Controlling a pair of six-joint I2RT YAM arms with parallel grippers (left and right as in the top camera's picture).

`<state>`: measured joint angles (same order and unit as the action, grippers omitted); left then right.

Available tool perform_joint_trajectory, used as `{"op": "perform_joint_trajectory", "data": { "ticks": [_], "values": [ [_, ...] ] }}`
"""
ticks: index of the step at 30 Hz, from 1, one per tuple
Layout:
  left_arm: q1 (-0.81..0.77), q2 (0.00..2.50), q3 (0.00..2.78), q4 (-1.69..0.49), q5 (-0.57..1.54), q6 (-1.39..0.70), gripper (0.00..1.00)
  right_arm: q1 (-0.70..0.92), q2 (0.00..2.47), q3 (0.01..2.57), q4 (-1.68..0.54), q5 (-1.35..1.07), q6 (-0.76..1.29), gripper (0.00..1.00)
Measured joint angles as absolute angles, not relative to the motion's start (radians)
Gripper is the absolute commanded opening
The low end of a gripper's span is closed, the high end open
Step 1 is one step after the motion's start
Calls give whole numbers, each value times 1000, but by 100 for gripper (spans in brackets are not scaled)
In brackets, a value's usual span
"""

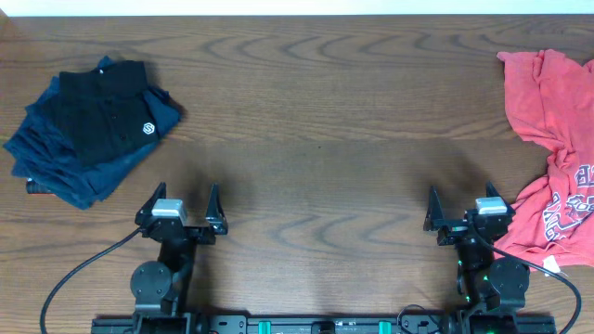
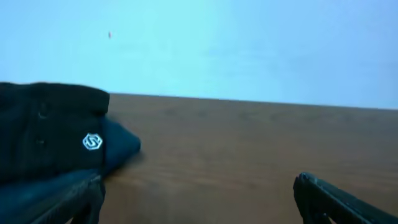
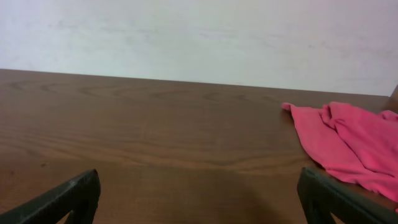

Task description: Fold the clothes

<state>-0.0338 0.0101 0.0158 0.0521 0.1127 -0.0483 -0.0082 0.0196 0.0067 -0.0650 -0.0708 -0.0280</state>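
Left gripper (image 1: 187,197) and right gripper (image 1: 461,199) rest spread wide, empty, in my overhead view; black shirt (image 1: 102,116) tops navy garments (image 1: 65,172) far left, coral T-shirt (image 1: 557,121) crumpled far right. Left wrist: shirt's white logo (image 2: 92,142) ahead-left. Right wrist: coral cloth ahead-right.

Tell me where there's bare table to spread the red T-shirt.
The middle of the table is bare, between the folded dark stack at left and the crumpled red T-shirt at right, beyond the open left hand and right hand. Crowded at the right edge, where the T-shirt bunches beside that hand.
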Motion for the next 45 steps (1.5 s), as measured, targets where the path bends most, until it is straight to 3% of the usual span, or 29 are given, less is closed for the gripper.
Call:
{"op": "perform_joint_trajectory", "data": {
  "ticks": [45],
  "values": [
    [-34,11,15,-19,105,-48,98,-8,20,7,-65,-71,-28,99]
  ]
}}
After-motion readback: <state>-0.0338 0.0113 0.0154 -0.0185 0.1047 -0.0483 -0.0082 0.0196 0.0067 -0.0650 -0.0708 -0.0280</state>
